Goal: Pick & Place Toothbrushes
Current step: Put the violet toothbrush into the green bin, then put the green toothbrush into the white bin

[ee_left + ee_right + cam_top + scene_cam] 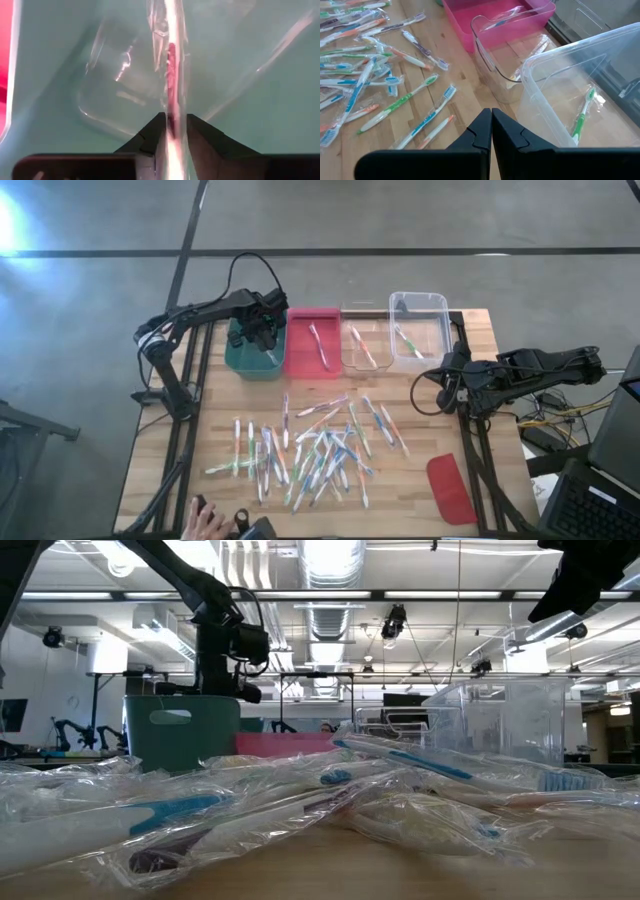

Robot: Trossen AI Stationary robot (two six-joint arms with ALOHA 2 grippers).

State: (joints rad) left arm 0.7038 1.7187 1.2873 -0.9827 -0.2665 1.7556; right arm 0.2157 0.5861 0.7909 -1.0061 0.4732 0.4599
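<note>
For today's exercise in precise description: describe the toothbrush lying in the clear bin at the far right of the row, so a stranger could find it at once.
Four bins stand in a row along the table's far edge: teal, pink, then two clear ones. In the rightmost clear bin, the taller one, lies a single wrapped toothbrush. Its green accents set it apart from the pink-orange toothbrush in the neighbouring clear bin.
</note>
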